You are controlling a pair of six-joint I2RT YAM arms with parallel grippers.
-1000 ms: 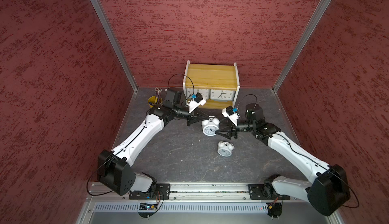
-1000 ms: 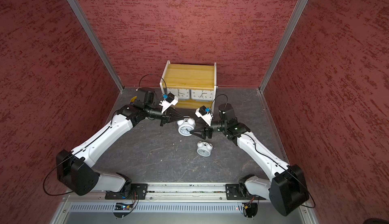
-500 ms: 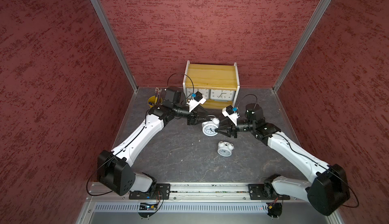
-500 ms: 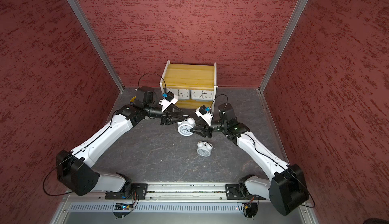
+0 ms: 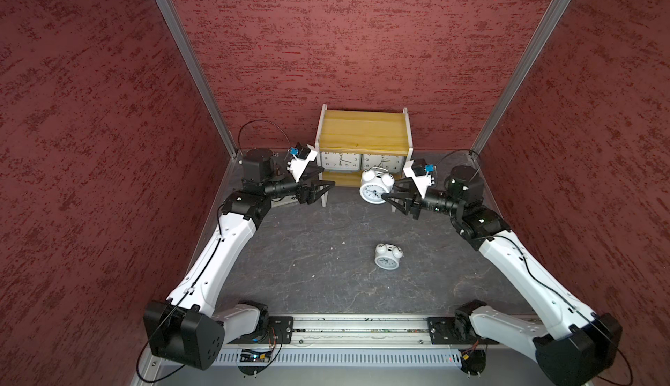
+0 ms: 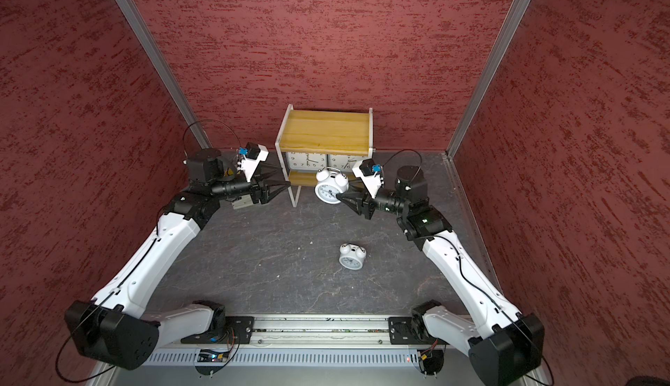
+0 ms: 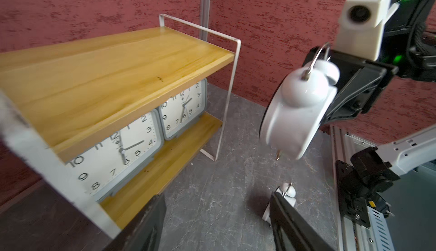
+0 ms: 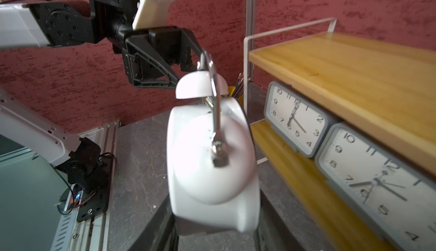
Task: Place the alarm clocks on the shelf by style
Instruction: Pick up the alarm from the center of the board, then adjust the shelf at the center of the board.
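**Top views.** Both arms reach toward 12 o'clock, with the wrists level in front of the shelf (image 5: 364, 132). The right gripper (image 5: 389, 191) pinches the held twin-bell clock (image 5: 375, 186) just in front of the lower tier. The left gripper (image 6: 282, 181) is at 9 o'clock of that clock, fingers spread and empty. The second twin-bell clock (image 5: 387, 256) lies on the table (image 5: 308, 257) at 6 o'clock of the held one. Two grey clocks (image 5: 339, 160) stand side by side on the lower board, and the held clock covers part of the right one.

**Left wrist view.** The left fingers (image 7: 287, 219) are cut off at the frame edge and set wide apart. One hides part of the second twin-bell clock. The held clock hangs clear of the table. The contact points on it are hidden.

**Right wrist view.** The held clock fills the centre, overexposed. The right fingers (image 8: 160, 226) are a dark blur beneath it. A yellow pen cup (image 8: 236, 91) shows beside the shelf leg, not framed by the left wrist camera.
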